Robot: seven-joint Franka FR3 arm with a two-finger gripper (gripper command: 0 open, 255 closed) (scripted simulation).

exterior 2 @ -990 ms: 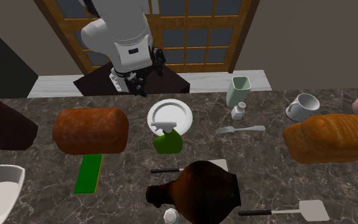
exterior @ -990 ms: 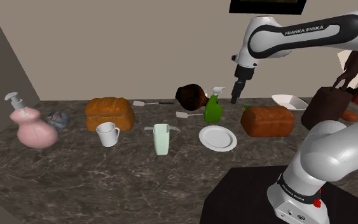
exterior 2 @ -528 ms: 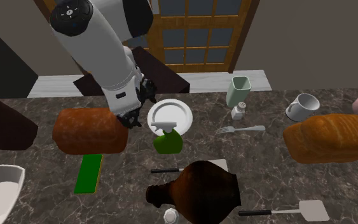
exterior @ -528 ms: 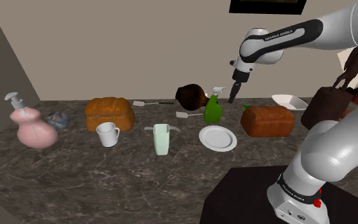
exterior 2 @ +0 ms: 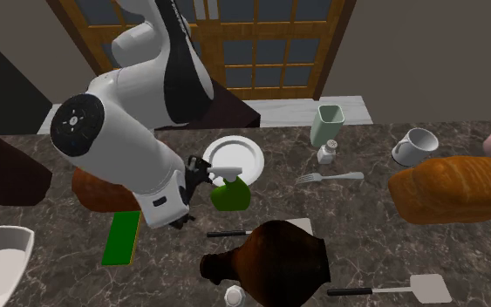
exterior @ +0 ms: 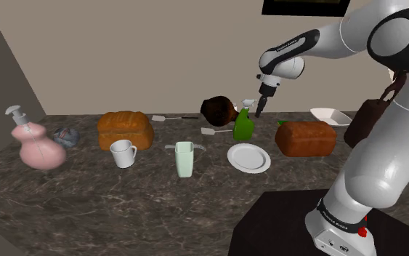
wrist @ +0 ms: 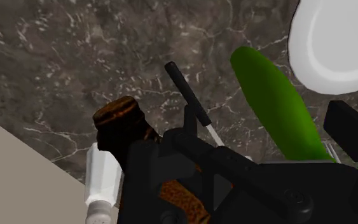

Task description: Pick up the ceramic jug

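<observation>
From my station I see the all-black hand [exterior: 259, 109] hanging in the air over the back of the dark marbled stone tabletop [exterior: 86, 204], its two fingers standing apart and gripping nothing. It hovers just to the shoulder view's right of the white trigger head of the green spray bottle [exterior: 243, 128]. The dark brown glossy jug [exterior: 218, 110] sits near the beige wall, just to the shoulder view's left of that bottle and clear of the hand. In the wrist view its ringed neck [wrist: 117, 118] pokes out past the fingers, with a small white shaker [wrist: 101, 184] close beside it. A white spatula with a black handle [exterior 2: 235, 233] lies between jug and bottle. A round white plate [exterior: 248, 157] rests nearer the stand, and a brown bread loaf [exterior: 305, 138] lies to the shoulder view's right of it
</observation>
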